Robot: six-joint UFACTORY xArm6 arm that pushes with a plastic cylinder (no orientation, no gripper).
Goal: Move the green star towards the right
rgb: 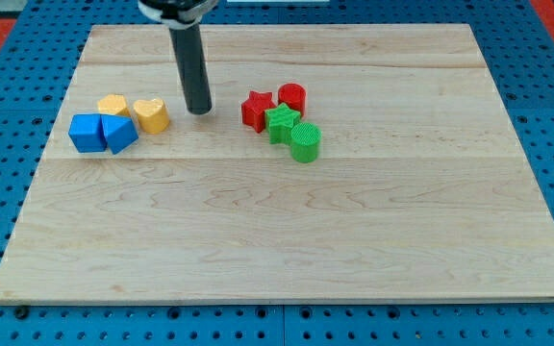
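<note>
My tip: rod end [199, 111] rests on the bench [287, 240], holding nothing, between two block groups
Right group: red star [256, 109], green star [282, 122] touching it, red cylinder [292, 96], green cylinder [306, 142]
Left group: yellow heart [151, 114], yellow block [113, 105], blue cube [87, 132], blue block [119, 133]

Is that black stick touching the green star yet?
Apart. The camera view shows my tip resting on bare wood between the yellow heart and the red star, with the red star lying between it and the green star.
</note>
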